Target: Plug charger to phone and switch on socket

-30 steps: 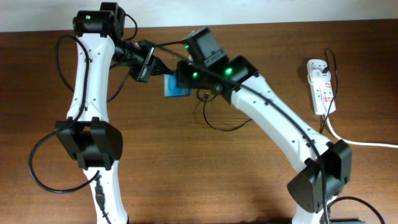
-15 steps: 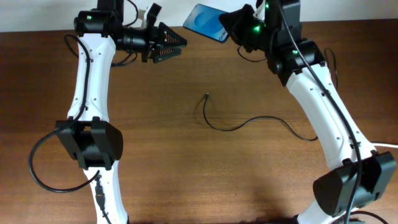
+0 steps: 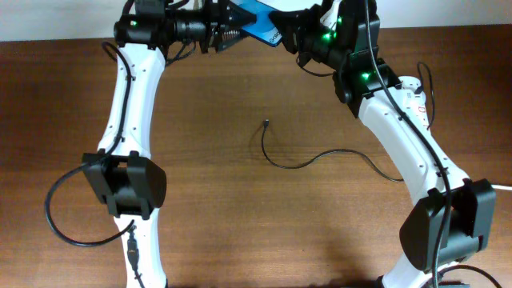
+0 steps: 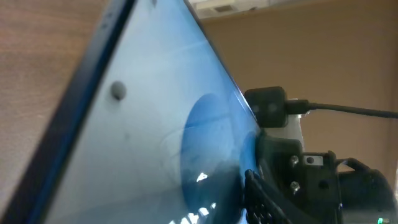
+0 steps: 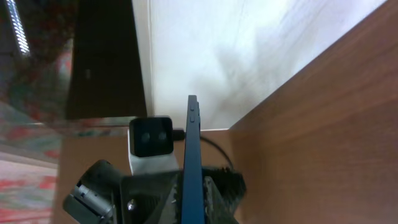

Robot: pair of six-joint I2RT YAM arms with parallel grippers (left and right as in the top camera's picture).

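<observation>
The phone (image 3: 258, 22), blue-screened with a black frame, hangs in the air over the table's back edge. My right gripper (image 3: 290, 36) is shut on its right end. My left gripper (image 3: 232, 24) stands open with the phone's left end between its fingers (image 5: 225, 182). The left wrist view is filled by the phone (image 4: 155, 124), with one finger (image 4: 261, 199) beside it. Edge-on in the right wrist view, the phone (image 5: 193, 149) points at the left wrist. The charger (image 3: 300, 164) lies loose on the table, its plug tip (image 3: 266, 122) free. The socket (image 3: 417, 98) lies at the right, partly behind my right arm.
The socket's thick white cord (image 3: 500, 186) runs off the right edge. A white wall (image 5: 261, 50) rises right behind the table's back edge. The right arm (image 3: 400, 144) spans the table's right side, over the charger's far end.
My right gripper has lifted the phone higher in the air, to the back edge. The left gripper has opened and moved right, and its fingers now stand round the phone's left end.
</observation>
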